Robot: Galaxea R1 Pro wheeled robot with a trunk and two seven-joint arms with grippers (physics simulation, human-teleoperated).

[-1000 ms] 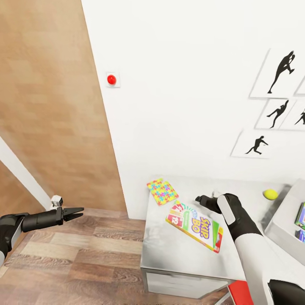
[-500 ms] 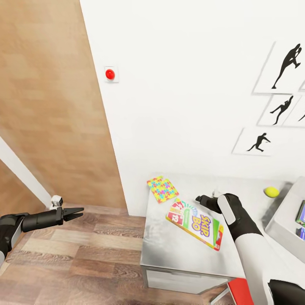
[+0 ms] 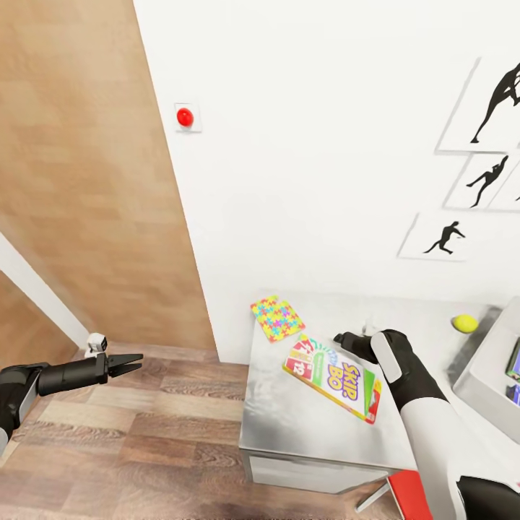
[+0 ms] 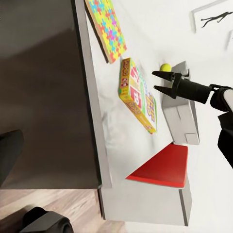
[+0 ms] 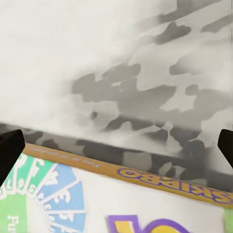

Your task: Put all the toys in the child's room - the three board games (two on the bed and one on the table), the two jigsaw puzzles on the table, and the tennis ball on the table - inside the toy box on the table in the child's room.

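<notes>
Two arms frame a light-grey tabletop point(image 3: 303, 426) set against a white wall. At its right end sits the toy box point(image 3: 482, 375), already holding flat boxes (which ones cannot be told, as they are cut by the picture's edge). Near the middle lies the SKIP-BO board game point(image 3: 332, 377), with the right gripper point(image 3: 341, 339) at its far edge, fingers spread wide and holding nothing. One jigsaw puzzle point(image 3: 277, 318) rests at the back left corner. Smallest, the tennis ball point(image 3: 464, 323) lies by the back edge, near the toy box. The left gripper point(image 3: 132, 360) hangs over the wood floor, well apart from the tabletop, fingers wide open and empty. Judging from this, at least three toys remain outside the box.
</notes>
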